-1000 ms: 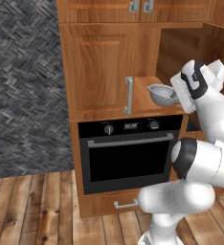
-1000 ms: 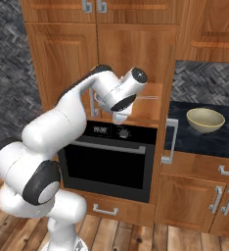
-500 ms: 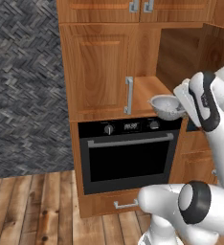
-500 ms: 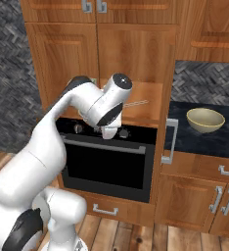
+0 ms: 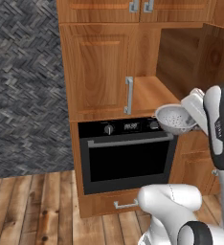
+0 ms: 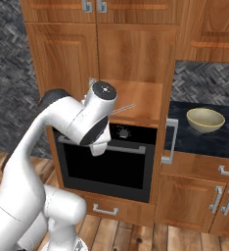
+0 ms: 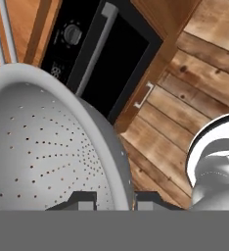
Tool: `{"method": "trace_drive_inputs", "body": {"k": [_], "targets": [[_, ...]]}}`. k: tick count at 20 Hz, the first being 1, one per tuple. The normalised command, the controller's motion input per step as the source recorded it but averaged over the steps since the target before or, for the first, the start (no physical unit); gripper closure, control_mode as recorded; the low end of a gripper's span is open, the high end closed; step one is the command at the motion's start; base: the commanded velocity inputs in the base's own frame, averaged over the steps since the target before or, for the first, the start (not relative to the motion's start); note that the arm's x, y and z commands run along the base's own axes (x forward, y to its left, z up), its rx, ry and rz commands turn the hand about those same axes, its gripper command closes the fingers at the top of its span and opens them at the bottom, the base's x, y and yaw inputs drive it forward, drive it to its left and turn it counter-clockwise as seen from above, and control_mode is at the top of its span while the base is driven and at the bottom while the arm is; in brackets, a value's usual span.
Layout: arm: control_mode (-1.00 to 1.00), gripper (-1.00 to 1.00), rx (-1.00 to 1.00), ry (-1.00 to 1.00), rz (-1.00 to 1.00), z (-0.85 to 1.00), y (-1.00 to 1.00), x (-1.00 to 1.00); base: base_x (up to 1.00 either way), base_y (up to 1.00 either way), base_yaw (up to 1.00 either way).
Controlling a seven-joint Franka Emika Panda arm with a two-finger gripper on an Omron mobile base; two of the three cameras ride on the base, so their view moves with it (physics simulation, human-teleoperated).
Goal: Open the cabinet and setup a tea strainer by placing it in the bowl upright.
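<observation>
Left base view showed the cabinet (image 5: 147, 76) with its right door swung wide behind the gripper (image 5: 193, 107), left open, I judge, so the shelf could be reached. Off to the gripper's far side in the right base view, the bowl (image 6: 205, 120) sat on the dark surface (image 6: 194, 139), well apart and waiting to receive its load. Clamped nearly shut on the rim, the gripper held the tea strainer (image 5: 175, 118) mouth-up, clear of the shelf, likely so it would land upright.
</observation>
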Motion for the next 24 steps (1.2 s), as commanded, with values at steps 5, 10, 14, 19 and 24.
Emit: {"method": "trace_drive_inputs", "body": {"k": [5, 10, 14, 19, 24], "targets": [[-1.0, 1.0, -0.21, 0.05, 0.15, 0.17, 0.25, -0.19, 0.0, 0.0, 0.0], [-1.0, 1.0, -0.17, 0.07, 0.15, 0.05, 0.26, -0.27, 0.0, 0.0, 0.0], [-1.0, 1.0, 0.0, 0.0, 0.12, 0.0, 0.0, -0.38, 0.0, 0.0, 0.0], [-1.0, 1.0, 0.0, 0.0, 0.07, 0.0, 0.0, -0.35, 0.0, 0.0, 0.0], [-1.0, 1.0, 0.0, 0.0, 0.01, 0.0, 0.0, -0.01, 0.0, 0.0, 0.0]]}}
